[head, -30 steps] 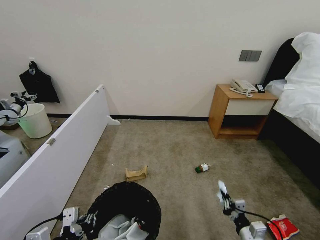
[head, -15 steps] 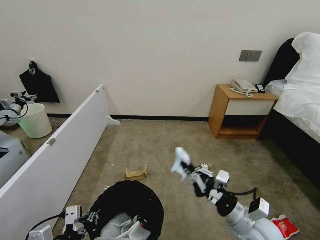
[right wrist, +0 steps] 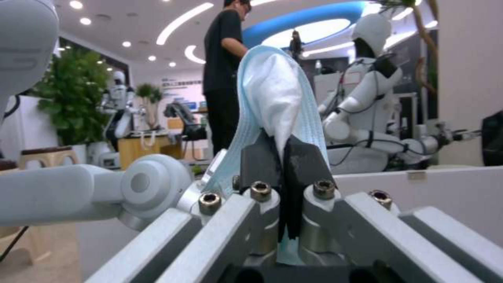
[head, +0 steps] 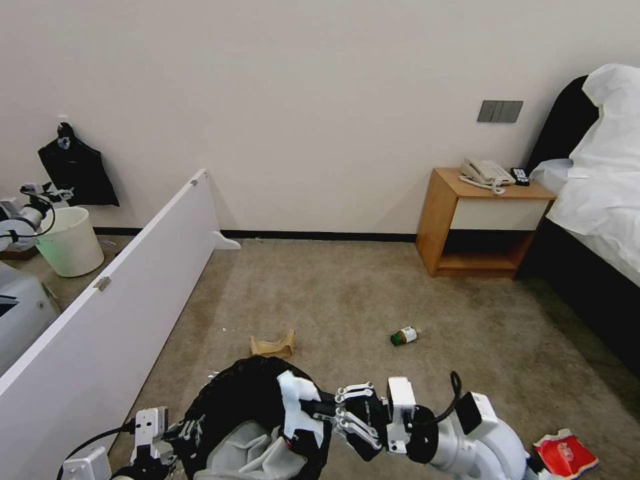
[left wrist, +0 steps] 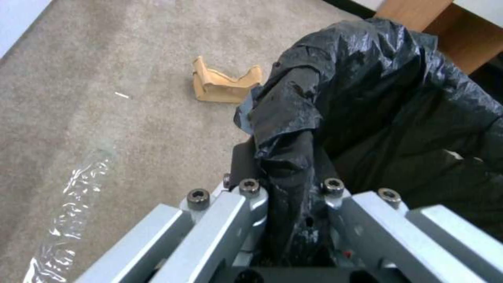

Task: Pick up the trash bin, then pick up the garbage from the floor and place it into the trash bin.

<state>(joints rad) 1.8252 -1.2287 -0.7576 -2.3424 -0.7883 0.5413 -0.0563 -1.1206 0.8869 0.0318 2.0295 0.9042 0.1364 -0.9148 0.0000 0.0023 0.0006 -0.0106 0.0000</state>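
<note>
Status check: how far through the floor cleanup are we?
Done: left gripper holds the trash bin by its bagged rim, and white items already lie inside. In hand: right gripper is clamped on a white and blue piece of garbage over the bin. Left on the carpet: brown paper bag, green-capped bottle, red packet.

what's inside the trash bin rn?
Inside the trash bin: pale slipper-like items low down; right gripper holds a white piece over its rim. Anything beneath is hidden.
</note>
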